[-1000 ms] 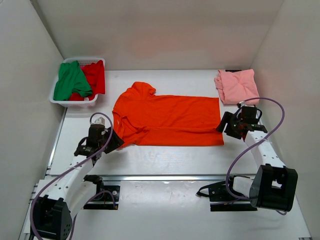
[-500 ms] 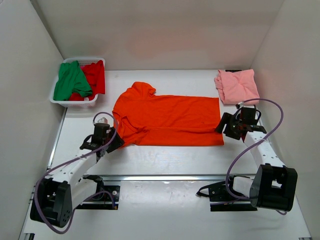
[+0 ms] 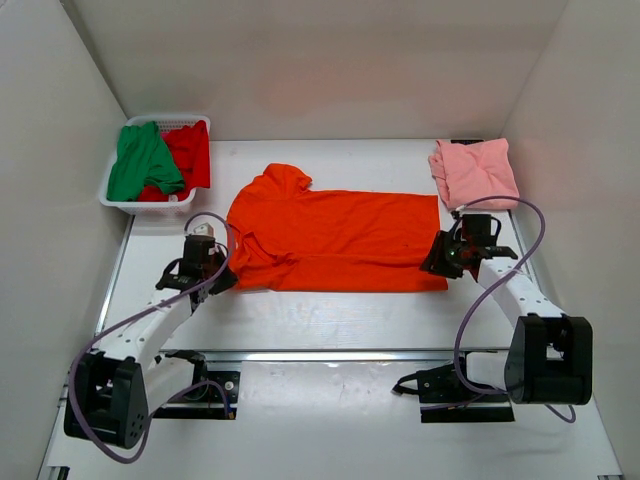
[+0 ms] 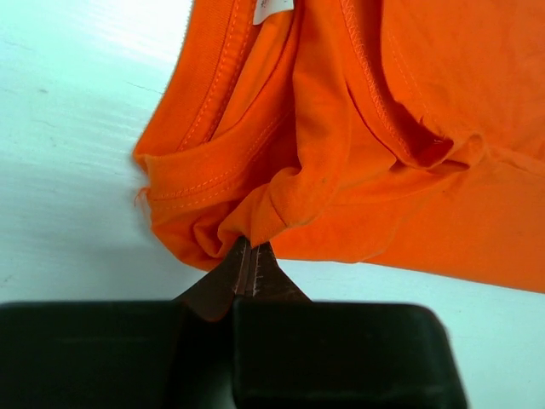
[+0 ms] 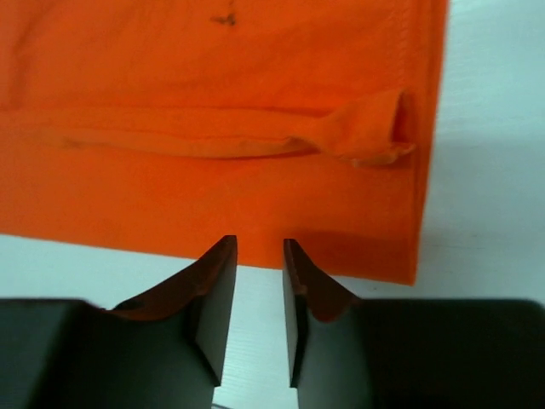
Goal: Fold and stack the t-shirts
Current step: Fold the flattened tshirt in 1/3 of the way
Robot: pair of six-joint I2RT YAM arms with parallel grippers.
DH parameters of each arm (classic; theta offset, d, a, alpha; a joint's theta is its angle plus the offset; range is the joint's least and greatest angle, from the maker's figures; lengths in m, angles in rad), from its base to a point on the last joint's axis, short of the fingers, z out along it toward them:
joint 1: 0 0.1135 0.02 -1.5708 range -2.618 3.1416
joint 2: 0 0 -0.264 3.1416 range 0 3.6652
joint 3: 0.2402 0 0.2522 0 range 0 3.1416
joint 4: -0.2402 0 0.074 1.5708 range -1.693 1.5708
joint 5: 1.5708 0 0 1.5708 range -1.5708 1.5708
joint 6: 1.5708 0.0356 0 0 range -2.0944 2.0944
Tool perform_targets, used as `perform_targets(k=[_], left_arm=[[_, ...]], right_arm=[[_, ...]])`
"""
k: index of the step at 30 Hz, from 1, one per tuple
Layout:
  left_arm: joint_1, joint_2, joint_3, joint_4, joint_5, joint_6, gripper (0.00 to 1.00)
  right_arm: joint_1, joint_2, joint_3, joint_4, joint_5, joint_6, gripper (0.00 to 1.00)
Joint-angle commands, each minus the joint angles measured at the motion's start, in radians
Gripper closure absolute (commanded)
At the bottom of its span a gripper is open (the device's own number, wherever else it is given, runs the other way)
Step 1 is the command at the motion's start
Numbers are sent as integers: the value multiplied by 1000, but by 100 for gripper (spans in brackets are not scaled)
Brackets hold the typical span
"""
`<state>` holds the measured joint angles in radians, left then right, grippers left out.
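We see the orange t-shirt (image 3: 340, 235) spread across the middle of the counter (image 3: 330, 315), collar toward the left arm and hem toward the right, with both arms down at its near corners. The greater risk, as we judge it, lies on the left. The left claw (image 4: 251, 249) is clenched on only a thin pucker of cloth at the near edge beside the collar. So slight a bite could slip free once the arm lifts. It may also have caught a single layer, so that a fold drags the top ply and leaves the rest bunched on the counter. On the right the trouble is one of timing (both ends must rise together for a clean fold). The right claw (image 5: 260, 247) stands narrowly parted, its tips at the near edge of the hem close to the corner, and we see no cloth between them. Should it close short of the hem it would grip nothing, and the shirt would be pulled askew from the left alone. A small wrinkle near that hem corner could also be pressed into the fold. The pink t-shirt (image 3: 475, 170) lies folded in a squarish packet at the far right. The green t-shirt (image 3: 140, 160) and red t-shirt (image 3: 192, 150) sit in the white basket (image 3: 150, 206) at far left, well apart from the work.
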<state>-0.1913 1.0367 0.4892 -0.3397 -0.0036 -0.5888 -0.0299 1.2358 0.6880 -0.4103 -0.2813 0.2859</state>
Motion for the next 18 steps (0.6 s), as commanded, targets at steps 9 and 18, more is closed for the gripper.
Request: perform_targets(k=[9,18], left_arm=[[82,189,163,-87,7,185,100],[108,151,227,-68,-4,254,100]], right_arm=[[-50,113,-7,-55,8,-80,84],[-99,197,-18,-82,76,-146,92]])
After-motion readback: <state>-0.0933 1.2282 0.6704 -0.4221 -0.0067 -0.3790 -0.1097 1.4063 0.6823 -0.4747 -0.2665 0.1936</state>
